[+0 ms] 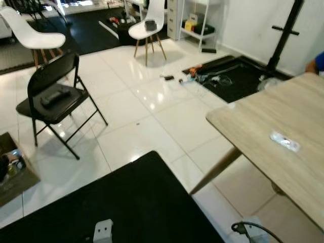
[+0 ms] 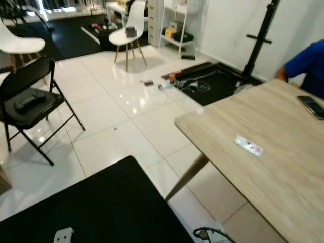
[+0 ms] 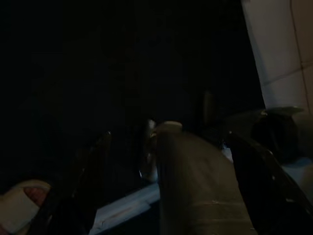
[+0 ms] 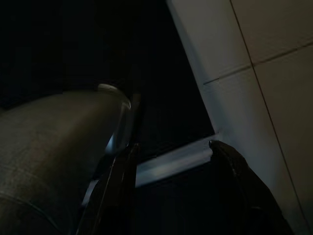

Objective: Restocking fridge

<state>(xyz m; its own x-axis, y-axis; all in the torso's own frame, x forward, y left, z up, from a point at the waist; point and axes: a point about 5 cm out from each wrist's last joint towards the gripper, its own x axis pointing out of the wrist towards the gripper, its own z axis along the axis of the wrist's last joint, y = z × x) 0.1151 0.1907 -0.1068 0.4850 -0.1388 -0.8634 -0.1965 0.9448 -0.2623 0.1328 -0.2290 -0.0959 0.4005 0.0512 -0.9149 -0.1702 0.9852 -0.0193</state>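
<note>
Both arms are moving at my sides. In the dark left wrist view my left gripper (image 3: 168,142) is open, its two black fingers (image 3: 90,181) spread apart with nothing held; my own leg shows behind them. My right gripper (image 4: 173,147) is open too, its fingers (image 4: 239,186) apart over a black mat and white tiles. Ahead lies a white tiled floor (image 1: 136,111) with a light wooden table (image 1: 304,106) on the right.
A small white packet (image 1: 284,142) and a phone (image 2: 311,106) lie on the table; a person's blue sleeve (image 2: 306,63) is behind it. A black folding chair (image 1: 53,96) stands left, white chairs (image 1: 148,25) farther back. A black mat (image 1: 126,202) lies at my feet, with cables (image 1: 212,78) on another mat.
</note>
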